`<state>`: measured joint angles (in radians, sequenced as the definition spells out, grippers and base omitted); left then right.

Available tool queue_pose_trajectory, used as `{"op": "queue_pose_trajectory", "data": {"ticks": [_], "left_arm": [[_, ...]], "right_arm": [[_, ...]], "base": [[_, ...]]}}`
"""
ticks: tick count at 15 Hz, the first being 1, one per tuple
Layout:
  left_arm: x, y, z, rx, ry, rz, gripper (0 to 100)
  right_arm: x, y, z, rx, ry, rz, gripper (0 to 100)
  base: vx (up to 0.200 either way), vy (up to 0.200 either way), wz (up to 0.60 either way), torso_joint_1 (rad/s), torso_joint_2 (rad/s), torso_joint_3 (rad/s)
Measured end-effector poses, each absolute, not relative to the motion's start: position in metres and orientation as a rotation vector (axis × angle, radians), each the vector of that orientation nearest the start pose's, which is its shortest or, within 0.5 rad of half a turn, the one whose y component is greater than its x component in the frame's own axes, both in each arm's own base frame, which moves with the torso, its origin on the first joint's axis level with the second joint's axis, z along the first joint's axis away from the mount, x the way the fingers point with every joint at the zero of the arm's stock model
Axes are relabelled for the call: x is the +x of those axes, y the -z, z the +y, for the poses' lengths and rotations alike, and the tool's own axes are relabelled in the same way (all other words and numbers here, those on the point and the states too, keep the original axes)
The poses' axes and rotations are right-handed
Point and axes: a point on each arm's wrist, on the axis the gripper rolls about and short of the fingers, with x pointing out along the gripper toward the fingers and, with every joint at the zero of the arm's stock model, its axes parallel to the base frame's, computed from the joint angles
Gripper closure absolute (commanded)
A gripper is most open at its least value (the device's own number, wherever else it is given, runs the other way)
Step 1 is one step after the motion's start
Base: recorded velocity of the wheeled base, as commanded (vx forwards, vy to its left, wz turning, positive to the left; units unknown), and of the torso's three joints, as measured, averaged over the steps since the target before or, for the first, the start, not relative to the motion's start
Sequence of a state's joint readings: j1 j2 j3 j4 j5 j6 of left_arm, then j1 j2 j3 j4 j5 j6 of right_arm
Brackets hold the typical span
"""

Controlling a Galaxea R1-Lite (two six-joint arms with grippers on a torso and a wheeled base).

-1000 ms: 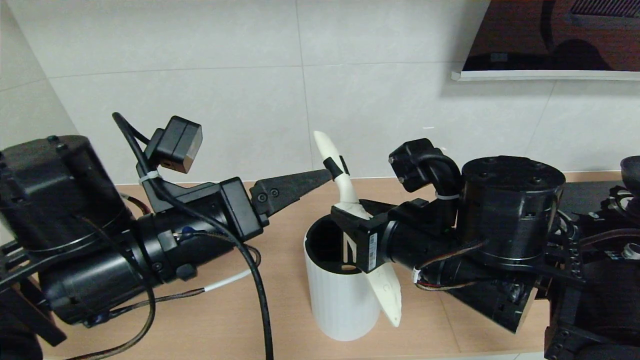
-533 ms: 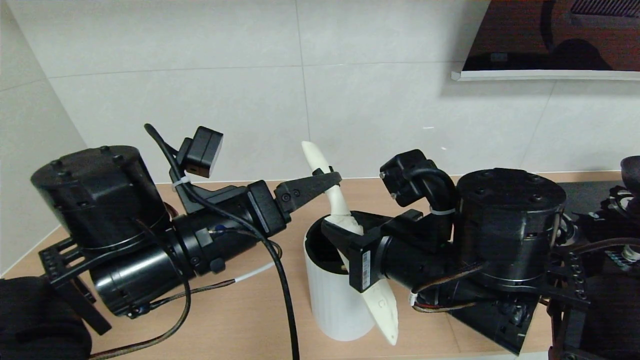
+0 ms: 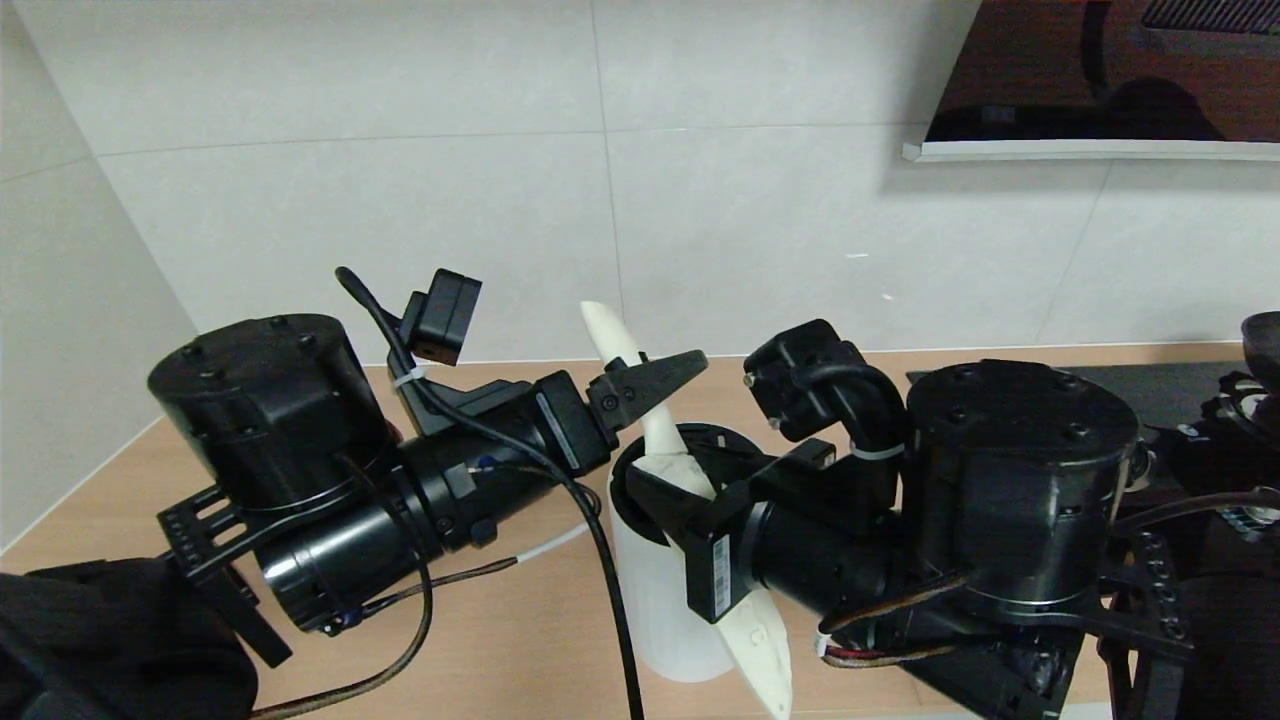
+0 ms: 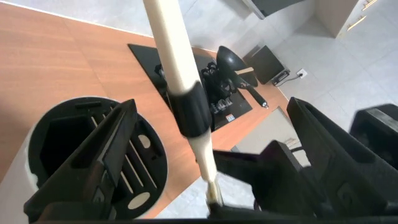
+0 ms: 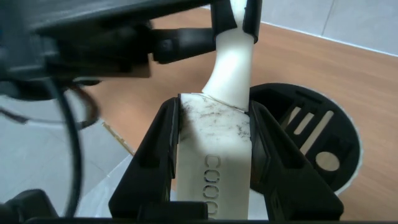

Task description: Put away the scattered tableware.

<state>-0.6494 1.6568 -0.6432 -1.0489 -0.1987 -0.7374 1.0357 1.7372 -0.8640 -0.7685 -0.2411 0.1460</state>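
Note:
A white knife (image 3: 612, 340) with a black tape band (image 4: 189, 112) on its handle stands tilted over a white cutlery holder (image 3: 660, 610) with a black slotted insert (image 5: 314, 140). My right gripper (image 5: 214, 149) is shut on the knife's wide part, just above the holder's rim (image 3: 700, 500). The knife's tip (image 3: 760, 650) hangs outside the holder's front wall. My left gripper (image 4: 208, 115) is open. Its fingers (image 4: 99, 162) stand on either side of the handle without touching it, above the holder (image 4: 81, 155), and one finger (image 3: 650, 378) crosses the handle in the head view.
The holder stands on a wooden counter (image 3: 500, 640) against a tiled wall. A black hob (image 3: 1150, 385) lies to the right, with a range hood (image 3: 1100, 80) above it. Part of my left arm is at the near left corner.
Both arms have shifted: the left arm came in rightward and lower, and the right gripper sank a little with the knife. The knife's top now sits lower and farther left.

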Motion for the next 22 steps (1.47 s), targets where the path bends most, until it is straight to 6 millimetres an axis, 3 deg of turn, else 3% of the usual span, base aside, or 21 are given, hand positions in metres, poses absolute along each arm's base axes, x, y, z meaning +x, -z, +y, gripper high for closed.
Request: {"op": "queue_pose_trajectory", "data": {"ticks": [15,16,22], "left_arm": [[0.2286,-0.1910,-0.1767,-0.697,0.812,0.284,0],[0.2290,-0.1904,-0.1769,-0.697,0.812,0.287,100],[0.2293,-0.1888,-0.1776,-0.694,0.814,0.291,100]], "right_arm": [[0.1650,-0.1962,0.2717,0.058,-0.790,0.155,100],[0.1648,-0.1961,0.2717,0.058,-0.790,0.155,100],[0.1647,-0.1954,0.2715,0.055,-0.790,0.157,100]], "base": [[0.000,0.000,0.00,0.000,0.00,0.000],[0.000,0.000,0.00,0.000,0.00,0.000],[0.000,0.000,0.00,0.000,0.00,0.000]]}}
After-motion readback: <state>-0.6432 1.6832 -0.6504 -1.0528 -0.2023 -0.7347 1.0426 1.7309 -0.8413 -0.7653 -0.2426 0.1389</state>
